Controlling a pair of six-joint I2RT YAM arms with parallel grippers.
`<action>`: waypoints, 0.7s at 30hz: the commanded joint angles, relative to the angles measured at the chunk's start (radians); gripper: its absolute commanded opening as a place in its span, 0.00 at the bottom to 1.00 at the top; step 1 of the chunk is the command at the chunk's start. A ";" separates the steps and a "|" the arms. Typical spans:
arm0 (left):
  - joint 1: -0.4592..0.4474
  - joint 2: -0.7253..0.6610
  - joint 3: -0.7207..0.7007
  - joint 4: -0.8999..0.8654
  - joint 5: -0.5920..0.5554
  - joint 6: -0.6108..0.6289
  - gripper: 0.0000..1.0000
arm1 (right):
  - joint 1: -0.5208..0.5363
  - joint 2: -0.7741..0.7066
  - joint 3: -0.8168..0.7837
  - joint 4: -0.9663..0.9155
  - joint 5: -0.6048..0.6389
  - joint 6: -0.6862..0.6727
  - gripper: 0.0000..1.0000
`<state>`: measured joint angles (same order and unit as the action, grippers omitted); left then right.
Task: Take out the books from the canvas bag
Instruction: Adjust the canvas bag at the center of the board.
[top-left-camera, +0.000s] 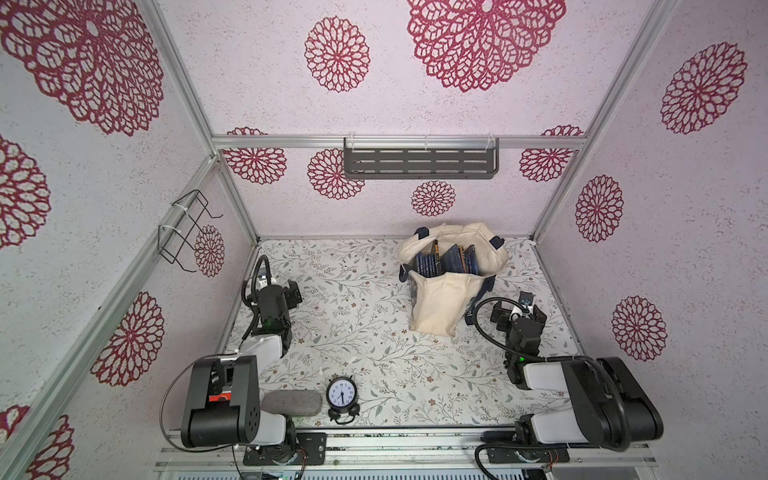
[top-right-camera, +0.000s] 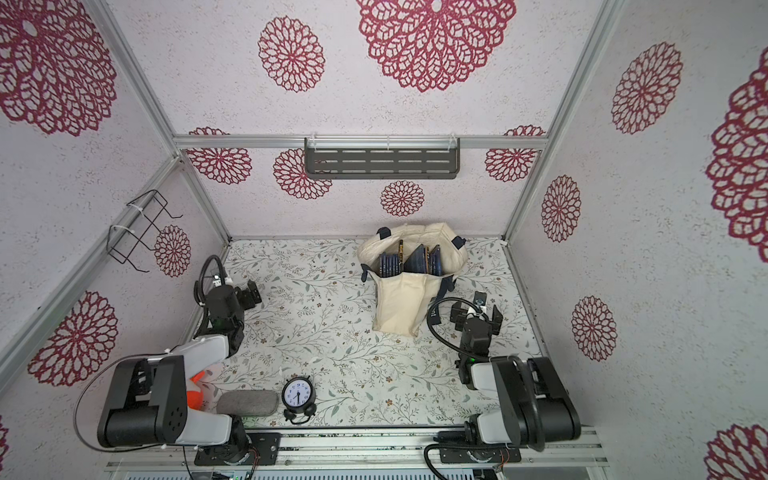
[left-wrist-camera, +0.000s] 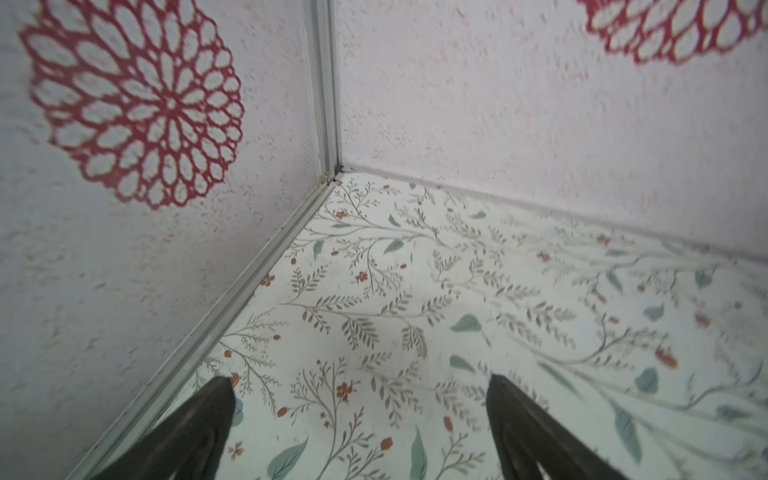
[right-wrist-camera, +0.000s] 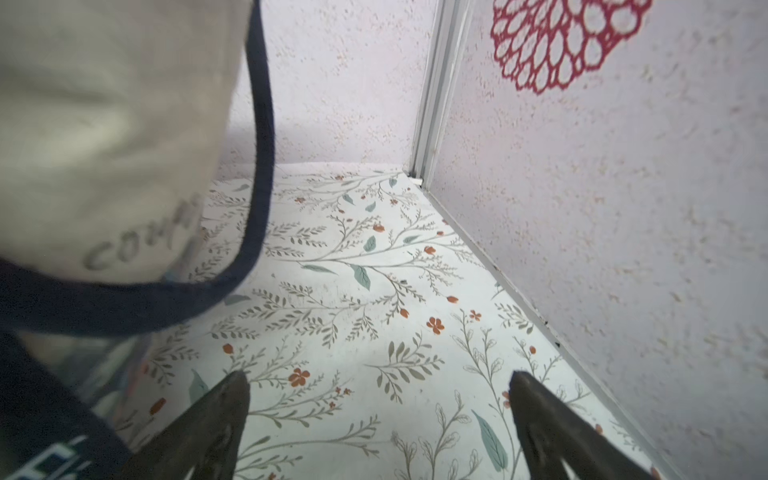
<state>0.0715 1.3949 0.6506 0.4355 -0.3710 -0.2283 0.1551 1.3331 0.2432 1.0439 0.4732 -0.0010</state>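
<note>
On the left wall a black wire rack is seen. Below it, near the left edge of the floral table, the left gripper is held low with its fingers spread wide; only bare tabletop is seen between them, and nothing is gripped. At the near edge a grey oblong pad is laid, and just beside it a small black alarm clock is placed. Farther right, toward the back wall, the canvas bag is stood upright with its mouth open, and the books are all kept inside it, set on edge, some leaned against one another. Just beside the bag's near right corner the right gripper is held, its fingers likewise parted and empty; in the right wrist view the cream cloth and a navy strap are seen close at one side.
</note>
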 joint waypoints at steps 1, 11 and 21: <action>0.001 -0.071 0.149 -0.388 -0.051 -0.223 0.98 | 0.020 -0.135 0.106 -0.239 0.115 0.141 0.99; -0.040 -0.025 0.330 -0.718 0.289 -0.814 0.98 | -0.028 -0.412 0.193 -0.496 -0.013 0.608 0.99; -0.568 0.036 0.616 -1.090 -0.166 -1.155 0.98 | -0.026 -0.357 0.418 -0.824 -0.010 0.645 0.99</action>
<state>-0.4145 1.3972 1.1847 -0.4850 -0.3717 -1.1912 0.1295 0.9585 0.5720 0.3458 0.4728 0.6010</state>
